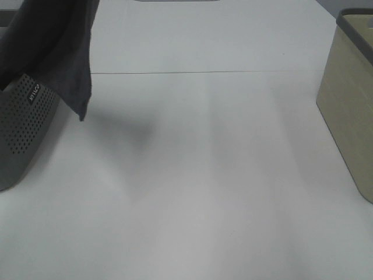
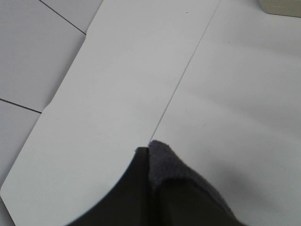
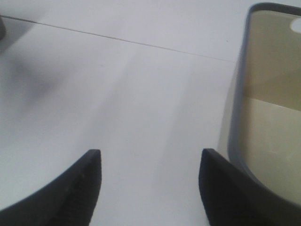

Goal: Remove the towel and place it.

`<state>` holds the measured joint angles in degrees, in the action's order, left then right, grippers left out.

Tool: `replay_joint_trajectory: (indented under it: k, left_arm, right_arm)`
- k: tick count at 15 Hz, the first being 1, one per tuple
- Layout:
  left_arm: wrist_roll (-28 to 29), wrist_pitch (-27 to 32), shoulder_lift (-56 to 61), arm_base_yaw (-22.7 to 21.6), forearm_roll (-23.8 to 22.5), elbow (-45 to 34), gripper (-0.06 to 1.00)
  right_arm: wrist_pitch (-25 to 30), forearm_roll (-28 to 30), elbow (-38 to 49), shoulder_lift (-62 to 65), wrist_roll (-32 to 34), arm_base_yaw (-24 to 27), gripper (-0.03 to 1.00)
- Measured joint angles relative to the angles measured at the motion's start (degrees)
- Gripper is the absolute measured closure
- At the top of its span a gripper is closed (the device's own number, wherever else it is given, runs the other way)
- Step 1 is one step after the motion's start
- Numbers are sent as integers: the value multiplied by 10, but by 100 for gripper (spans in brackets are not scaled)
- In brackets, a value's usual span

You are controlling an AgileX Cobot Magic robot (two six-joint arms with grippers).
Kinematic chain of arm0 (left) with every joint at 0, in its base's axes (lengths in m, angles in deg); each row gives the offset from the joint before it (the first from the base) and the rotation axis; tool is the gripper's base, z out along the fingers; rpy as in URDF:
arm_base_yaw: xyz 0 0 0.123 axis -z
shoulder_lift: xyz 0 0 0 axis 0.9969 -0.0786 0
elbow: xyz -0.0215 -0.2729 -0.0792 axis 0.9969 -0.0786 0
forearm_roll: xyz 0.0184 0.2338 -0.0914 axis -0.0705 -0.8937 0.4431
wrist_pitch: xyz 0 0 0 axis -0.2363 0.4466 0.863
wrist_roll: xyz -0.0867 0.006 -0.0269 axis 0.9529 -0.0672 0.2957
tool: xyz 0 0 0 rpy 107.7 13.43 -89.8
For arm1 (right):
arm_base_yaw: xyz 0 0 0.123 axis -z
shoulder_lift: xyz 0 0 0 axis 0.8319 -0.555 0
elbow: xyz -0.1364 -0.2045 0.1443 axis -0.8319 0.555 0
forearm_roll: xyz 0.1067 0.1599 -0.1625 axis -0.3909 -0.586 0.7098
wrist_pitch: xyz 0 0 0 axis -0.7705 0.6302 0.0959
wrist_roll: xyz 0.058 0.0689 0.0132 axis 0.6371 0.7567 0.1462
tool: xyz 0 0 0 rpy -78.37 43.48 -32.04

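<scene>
While the towel (image 1: pixel 55 46) hangs over the grey basket (image 1: pixel 20 125) at the bench's (image 1: pixel 204 186) left edge, pinched in my closed left gripper (image 2: pixel 148 155), I judge removal nearly done, placing not begun; right gripper (image 3: pixel 149 181) gapes empty beside the beige basket (image 1: pixel 349 105).

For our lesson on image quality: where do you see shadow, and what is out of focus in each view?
Exterior high: the towel casts a soft, diffuse shadow on the table, under even light. Left wrist: the towel is too close, its edge blurred. Right wrist: the fingers are dark, soft-edged shapes, out of focus.
</scene>
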<state>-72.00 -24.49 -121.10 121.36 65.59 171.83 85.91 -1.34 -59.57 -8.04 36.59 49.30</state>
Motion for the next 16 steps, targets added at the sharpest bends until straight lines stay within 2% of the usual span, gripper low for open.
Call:
replay_joint_trajectory:
  k: [3,5,8,9,10,12,16]
  left_arm:
    - [21,-11,-23,37,-15,0,94]
    - [33,-28,-25,50,-16,0,94]
    - [76,-57,-25,54,-13,0,94]
    - [80,-57,-25,54,-13,0,94]
    - [81,-57,-25,54,-13,0,94]
    - [81,-57,-25,54,-13,0,94]
    - [81,-57,-25,54,-1,0,94]
  right_arm:
    - [-32,-175,-15,-99,-137,0,35]
    - [-42,-261,-18,-146,-207,0,35]
    - [-50,-430,-19,-222,-372,-7,35]
    - [-65,-477,-21,-245,-421,-33,35]
    - [-108,-520,-34,-276,-462,-97,35]
    - [-211,-535,-60,-327,-476,-217,35]
    - [-314,-537,-91,-413,-480,-335,35]
